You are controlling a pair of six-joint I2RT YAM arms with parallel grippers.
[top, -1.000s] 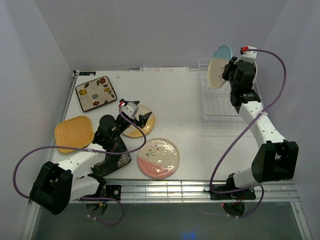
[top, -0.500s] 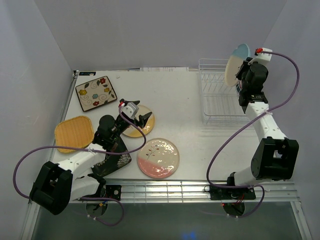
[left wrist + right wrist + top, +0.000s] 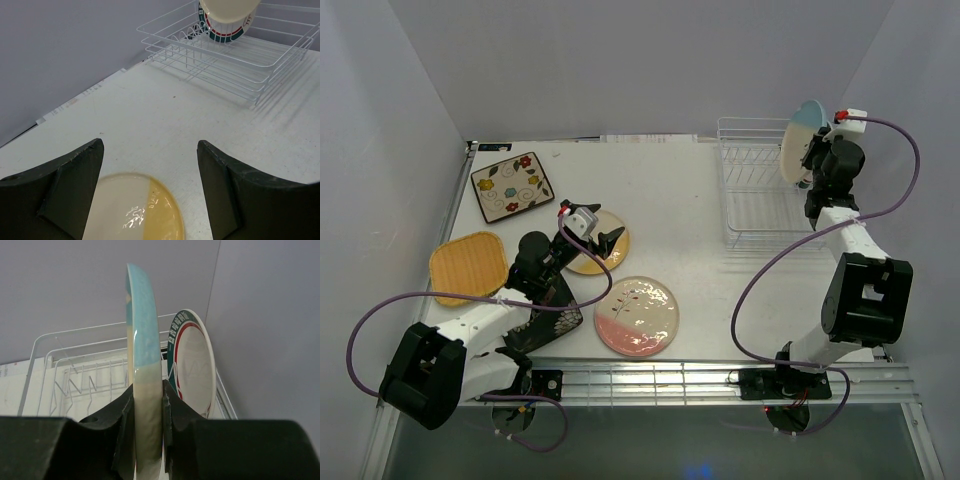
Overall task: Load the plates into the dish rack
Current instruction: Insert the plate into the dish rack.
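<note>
My right gripper (image 3: pixel 812 155) is shut on the edge of the blue-and-cream plate (image 3: pixel 798 140), which it holds upright above the right end of the dish rack (image 3: pixel 750 215). In the right wrist view the pads (image 3: pixel 170 405) clamp this plate (image 3: pixel 142 330), and the teal-rimmed plate (image 3: pixel 192 365) stands in the rack (image 3: pixel 75 370) just to its right. My left gripper (image 3: pixel 595 228) hangs open over the yellow-and-cream plate (image 3: pixel 598 240), its fingers apart on either side of that plate (image 3: pixel 135 210) and not touching it.
The pink-and-cream plate (image 3: pixel 636 316) lies near the front. The flowered square plate (image 3: pixel 512 186) and the orange-yellow square plate (image 3: pixel 468 267) lie at the left. The black floral plate (image 3: pixel 548 320) is partly under the left arm. Walls stand close behind and beside the rack.
My right gripper has carried the blue-and-cream plate to the right, from the rack's left side to its right end. The left arm has stayed still.
</note>
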